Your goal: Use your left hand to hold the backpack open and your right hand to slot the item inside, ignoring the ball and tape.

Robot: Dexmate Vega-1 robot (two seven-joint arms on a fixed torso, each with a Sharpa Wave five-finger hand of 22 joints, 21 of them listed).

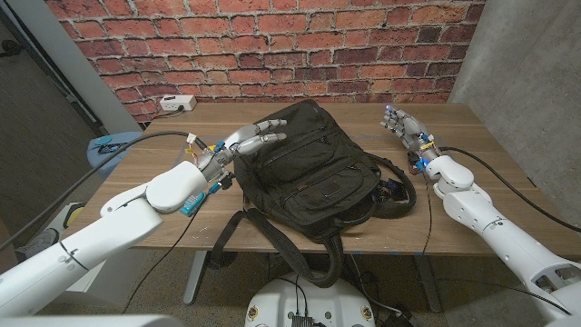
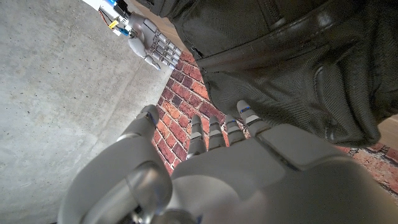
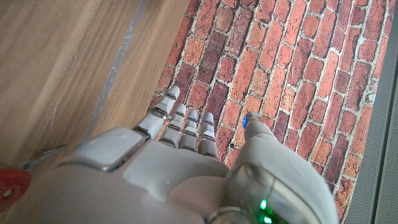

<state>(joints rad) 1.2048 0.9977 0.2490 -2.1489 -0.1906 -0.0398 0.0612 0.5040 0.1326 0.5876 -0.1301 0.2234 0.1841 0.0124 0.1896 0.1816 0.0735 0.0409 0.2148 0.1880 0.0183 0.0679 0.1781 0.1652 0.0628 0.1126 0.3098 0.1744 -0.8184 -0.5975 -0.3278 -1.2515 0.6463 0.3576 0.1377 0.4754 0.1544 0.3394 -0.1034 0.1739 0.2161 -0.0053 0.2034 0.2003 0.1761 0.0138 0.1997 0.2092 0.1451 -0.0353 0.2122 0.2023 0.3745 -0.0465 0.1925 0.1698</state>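
The backpack (image 1: 313, 168) is dark matt woven cloth, coarse-grained in the left wrist view, with smoother straps. The table (image 1: 481, 195) is pale wood with a satin, fine-grained top. Both hands, left (image 1: 250, 141) and right (image 1: 404, 123), look like smooth grey metal or plastic, faintly glossy. The wall (image 1: 272, 45) is rough red brick.

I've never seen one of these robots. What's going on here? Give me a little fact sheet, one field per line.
Table: wooden table, brick wall behind
Main item: dark backpack lying on the table, straps hanging over the front edge
Left hand: fingers hovering over the backpack's upper left side
Right hand: open, holding nothing, off to the backpack's right
Other: white power strip at the far left corner
Progress: nothing being slotted in yet
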